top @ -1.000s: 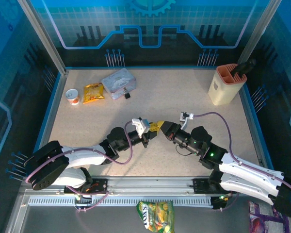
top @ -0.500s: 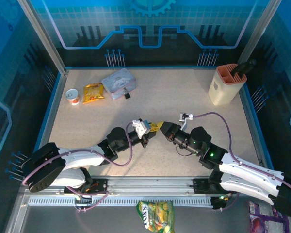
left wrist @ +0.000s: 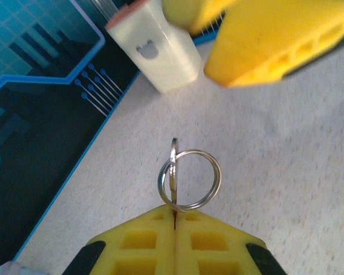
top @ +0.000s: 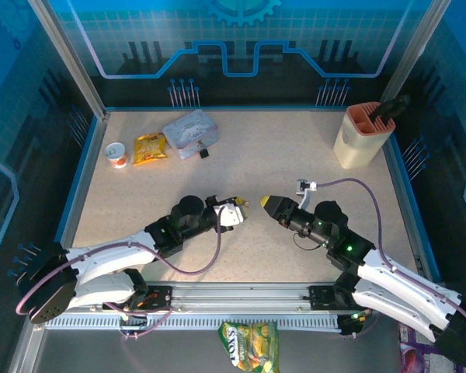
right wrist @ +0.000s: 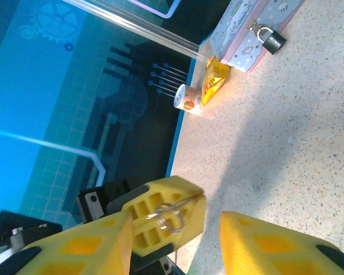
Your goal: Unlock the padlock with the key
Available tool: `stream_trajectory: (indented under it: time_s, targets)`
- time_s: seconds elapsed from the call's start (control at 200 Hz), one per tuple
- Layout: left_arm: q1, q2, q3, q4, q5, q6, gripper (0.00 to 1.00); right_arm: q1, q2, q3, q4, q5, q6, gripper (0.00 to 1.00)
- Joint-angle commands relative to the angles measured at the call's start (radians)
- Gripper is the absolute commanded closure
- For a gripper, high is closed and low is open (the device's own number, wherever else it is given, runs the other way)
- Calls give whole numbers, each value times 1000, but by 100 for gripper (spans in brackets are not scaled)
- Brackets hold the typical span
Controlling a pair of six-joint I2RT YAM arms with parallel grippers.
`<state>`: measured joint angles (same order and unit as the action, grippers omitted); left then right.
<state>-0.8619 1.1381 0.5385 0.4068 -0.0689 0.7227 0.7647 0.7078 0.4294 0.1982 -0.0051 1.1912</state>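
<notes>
left gripper: pinched shut on small key with silvery wire ring | right gripper: spread wide, empty | beyond: small dark padlock hanging on grey-blue rectangular tin, beside crinkly yellow packet

Bright light on the table, dim blue walls, right gripper's fingers blurred

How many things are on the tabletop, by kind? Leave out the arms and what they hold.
Grey-blue rectangular tin box: 1
Small dark padlock: 1
Yellow snack packet: 1
Small white cup: 1
Beige utensil holder: 1
Total: 5
</notes>
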Motion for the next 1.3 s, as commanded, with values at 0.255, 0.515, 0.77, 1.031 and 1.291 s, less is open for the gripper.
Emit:
stream_trajectory:
  time_s: [0.255,0.515,0.77,1.031,1.291]
  targets:
    - [-18,95,171,-399,-226,529,100,-41,-54,-48,-114,-37,7,56]
    - [-39,252,193,-314,-461,804,100,-57,-17,-73,-147,-60,47,57]
    - [-45,123,99,-121,-231,701,100,-56,52,-83,-85,-121,100,59]
    - [-35,32,5,-59,-29,667,100,-13,88,-19,-38,-139,86,60]
    - [-34,-14,-38,2,32,606,100,70,140,-7,114,-118,101,60]
